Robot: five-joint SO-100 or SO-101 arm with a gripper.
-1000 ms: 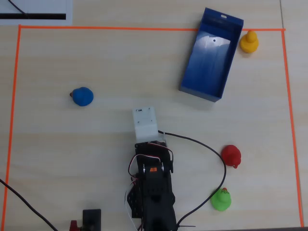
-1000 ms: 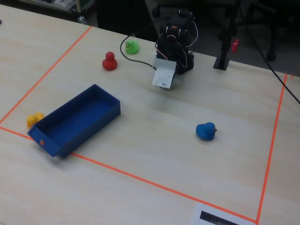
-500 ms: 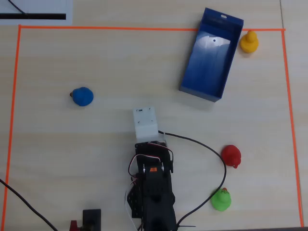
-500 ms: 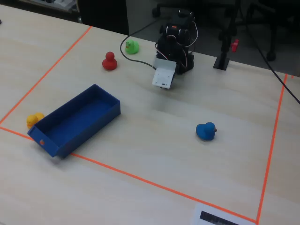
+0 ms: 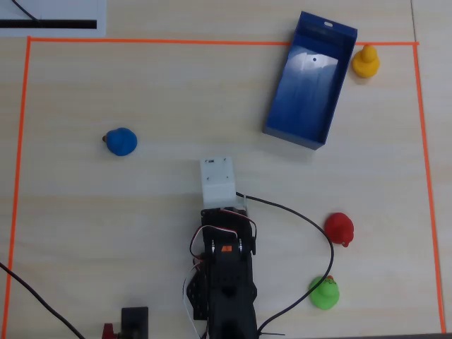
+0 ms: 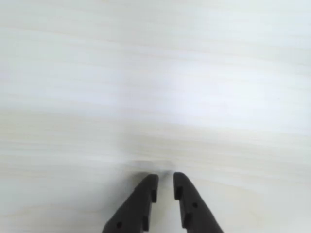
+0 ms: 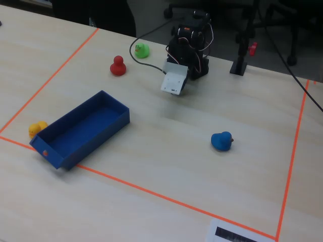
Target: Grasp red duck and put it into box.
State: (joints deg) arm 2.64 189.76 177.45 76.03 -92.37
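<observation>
**Claw empty over bare wood, red duck off to the side**

Fingers of the gripper show dark in the wrist view, their tips set close with only a thin slit of table between them, and nothing is held there. Below them lies only pale wood grain, blurred, with no toy in sight.

Taking the arm as the landmark in the overhead view: the arm rises from the bottom edge at about the middle, and its white wrist block juts from its upper end. The red duck sits on the table to the right of the arm, apart from it, roughly level with the arm's upper joints. A black cable loops from the arm out toward the red duck and passes just left of it. The green duck stands right of the arm too, below the red duck and closer to the bottom edge. The box lies well up and right of the arm, nothing inside it, its long side tilted, with the yellow duck just beside its right wall. A blue duck rests up and left of the arm, well apart. Orange tape frames the work area.

In the fixed view the red duck stands upright left of the arm, with the green duck between them.
</observation>
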